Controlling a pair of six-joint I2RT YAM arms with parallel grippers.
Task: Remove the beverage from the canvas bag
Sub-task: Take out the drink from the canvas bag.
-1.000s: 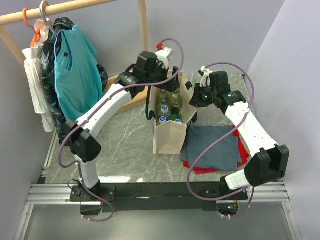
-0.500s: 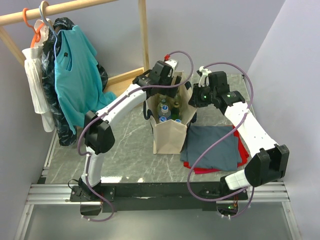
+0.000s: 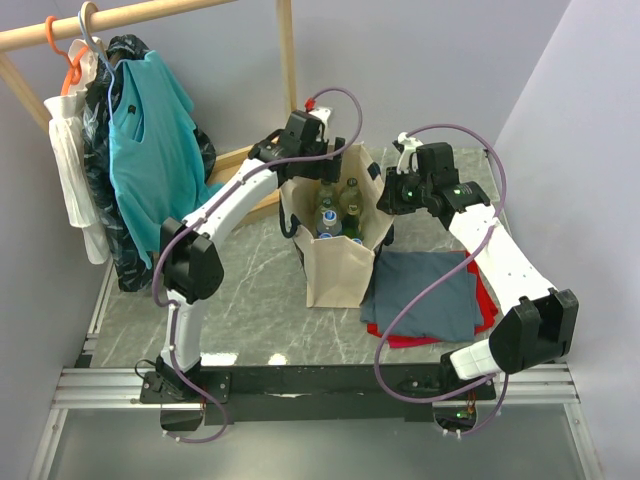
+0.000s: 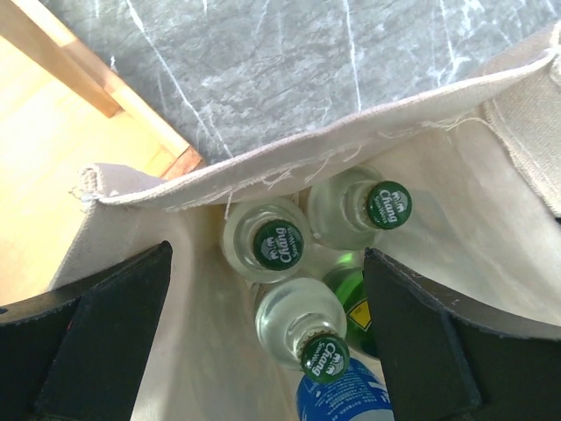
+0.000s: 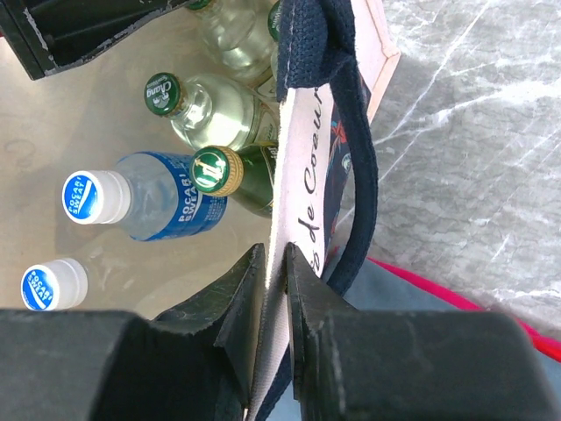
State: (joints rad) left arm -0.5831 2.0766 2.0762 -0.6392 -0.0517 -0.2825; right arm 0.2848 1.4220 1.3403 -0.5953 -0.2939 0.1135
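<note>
While my right claw [image 5: 276, 282] pinches the rim of the tall beige canvas bag [image 3: 335, 275] with navy handles, my left claw [image 4: 267, 281] hangs spread wide above its mouth, over the green-capped clear glass bottles [image 4: 279, 243] standing inside, on the grey marbled table [image 3: 250, 280].

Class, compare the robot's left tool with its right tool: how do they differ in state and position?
The left tool is open; the right tool is shut. The left tool holds nothing; the right tool pinches the rim of the canvas bag. The left tool hangs over the bottles inside; the right tool sits at the bag's side edge. Both are at the bag's mouth.
</note>
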